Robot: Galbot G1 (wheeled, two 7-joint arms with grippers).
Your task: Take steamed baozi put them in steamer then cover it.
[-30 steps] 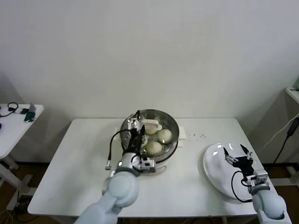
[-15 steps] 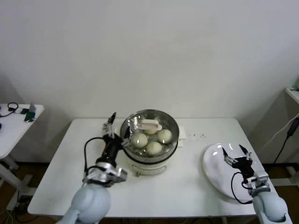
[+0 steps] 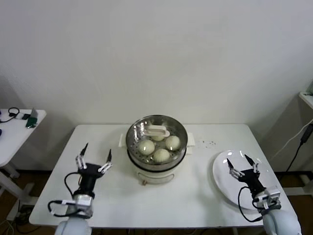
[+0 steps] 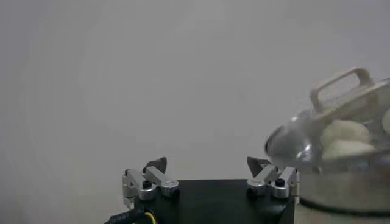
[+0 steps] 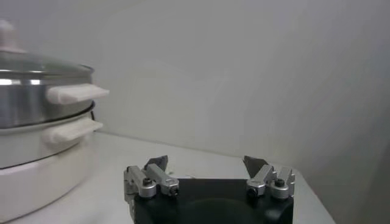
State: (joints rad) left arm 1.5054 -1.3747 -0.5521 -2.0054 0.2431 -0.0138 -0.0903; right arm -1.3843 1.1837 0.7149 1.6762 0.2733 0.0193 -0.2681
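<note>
The steel steamer (image 3: 180, 131) stands on its white cooker base (image 3: 156, 172) at the table's middle. The clear glass cover (image 3: 133, 133) with its whitish handle (image 3: 157, 130) lies on it. Four baozi (image 3: 145, 147) (image 3: 171, 142) (image 3: 161, 154) show through the glass. In the left wrist view the cover (image 4: 286, 137) and baozi (image 4: 341, 131) show. In the right wrist view the steamer (image 5: 27, 97) shows. My left gripper (image 3: 94, 159) (image 4: 207, 164) is open and empty, left of the steamer. My right gripper (image 3: 243, 165) (image 5: 206, 161) is open and empty over the white plate.
A flat white plate (image 3: 222, 181) lies at the table's right front. A small side table (image 3: 14, 127) with cables stands at the far left. A cable (image 3: 299, 142) hangs at the right. Dark crumbs (image 3: 209, 143) lie right of the steamer.
My left gripper has drawn back from the steamer, leftward and toward the table's front, with its fingers open. The cover stays on the steamer. The right gripper has shifted slightly toward the front.
</note>
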